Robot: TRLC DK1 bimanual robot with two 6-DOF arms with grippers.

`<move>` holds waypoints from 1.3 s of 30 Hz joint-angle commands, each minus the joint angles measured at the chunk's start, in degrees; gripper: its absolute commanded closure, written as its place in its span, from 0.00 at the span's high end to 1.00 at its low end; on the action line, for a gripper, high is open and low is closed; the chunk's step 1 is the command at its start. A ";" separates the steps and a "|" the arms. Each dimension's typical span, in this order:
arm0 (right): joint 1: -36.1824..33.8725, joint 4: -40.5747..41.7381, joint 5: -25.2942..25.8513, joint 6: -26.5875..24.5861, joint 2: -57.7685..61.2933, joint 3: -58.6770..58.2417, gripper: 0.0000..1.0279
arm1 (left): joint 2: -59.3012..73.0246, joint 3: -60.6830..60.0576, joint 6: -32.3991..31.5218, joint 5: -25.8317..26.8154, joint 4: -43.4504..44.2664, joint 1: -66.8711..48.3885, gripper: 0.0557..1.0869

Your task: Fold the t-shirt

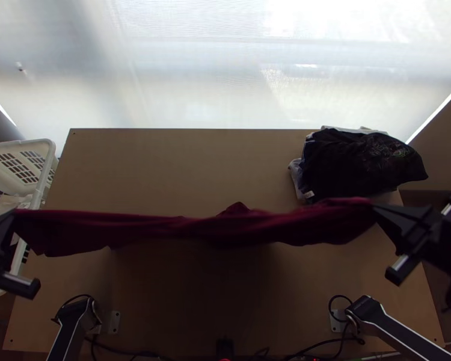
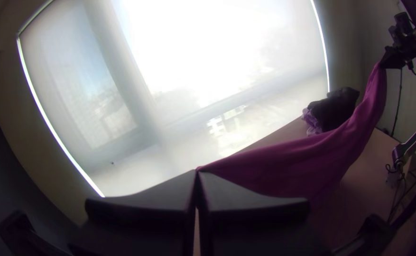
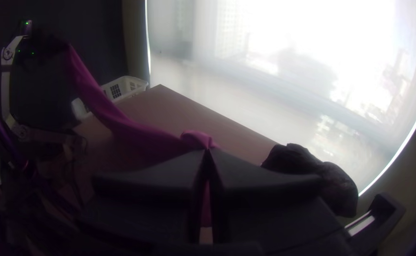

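Maroon t-shirt point(image 1: 159, 230) hangs from well-spread left gripper point(image 1: 11, 215) and right gripper point(image 1: 377, 210)

Both pairs of jaws are matte black, broad at the back and tapering to pointed ends, with a black housing behind them and pale silver bars beside them. Well back from the jaws, the left arm point(image 1: 69, 334) and right arm point(image 1: 400, 331) have black upper faces edged in white. Black cables point(image 1: 340, 296) loop around their lower joints. Nearer the left jaws are a silver-grey link point(image 3: 6, 90), a round joint point(image 3: 7, 53) and tiny green lights point(image 3: 27, 22).
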 commanded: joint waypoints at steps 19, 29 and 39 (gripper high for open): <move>-0.10 -2.67 -4.19 1.50 5.19 19.63 0.03 | 6.94 20.65 0.41 2.82 3.98 -3.72 0.04; -8.01 -2.94 -12.19 5.90 5.98 22.18 0.03 | 4.75 14.24 -6.62 7.48 5.82 -4.51 0.04; -16.80 3.65 -19.58 13.02 10.73 28.42 0.03 | 6.94 8.88 -21.74 10.91 18.48 -9.35 0.04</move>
